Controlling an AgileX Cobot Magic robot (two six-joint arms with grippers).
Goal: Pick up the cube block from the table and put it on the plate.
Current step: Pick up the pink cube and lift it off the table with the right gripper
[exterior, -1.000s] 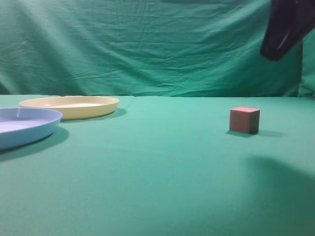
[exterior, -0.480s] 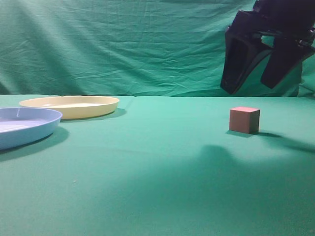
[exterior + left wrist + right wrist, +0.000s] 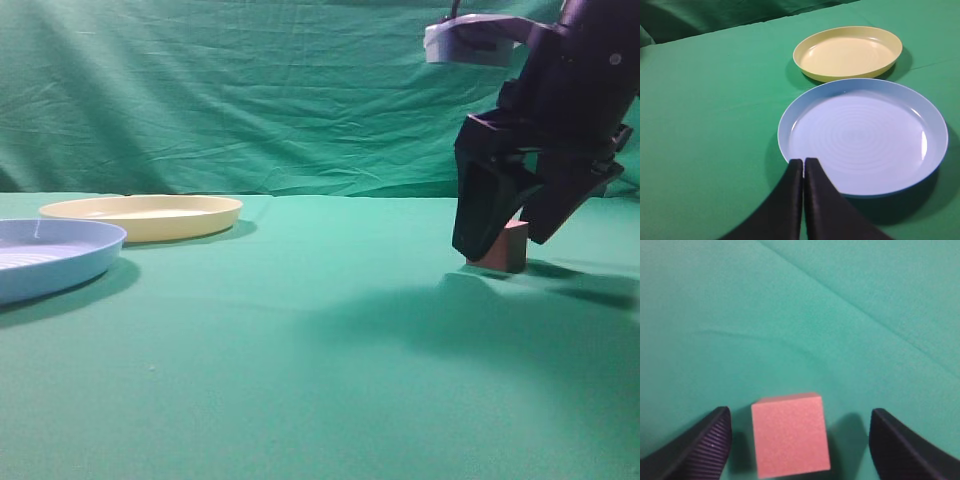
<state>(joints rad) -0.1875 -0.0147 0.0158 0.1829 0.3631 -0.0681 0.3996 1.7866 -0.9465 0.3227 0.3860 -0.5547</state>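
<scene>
The red cube block (image 3: 790, 435) sits on the green table (image 3: 300, 330) at the right; in the exterior view (image 3: 508, 248) the right arm hides part of it. My right gripper (image 3: 505, 245) is open and low over the cube, one finger (image 3: 702, 447) on each side of it, both apart from it; it also shows in the right wrist view (image 3: 799, 440). The pale yellow plate (image 3: 140, 214) lies far left at the back and shows in the left wrist view (image 3: 847, 52). My left gripper (image 3: 803, 162) is shut and empty.
A light blue ridged plate (image 3: 50, 255) lies at the left edge in front of the yellow plate, just under my left gripper in the left wrist view (image 3: 862, 135). A green cloth backdrop (image 3: 250, 90) rises behind the table.
My right gripper has come down from the upper right corner to the cube and now straddles it. The cube and both plates have not moved.
</scene>
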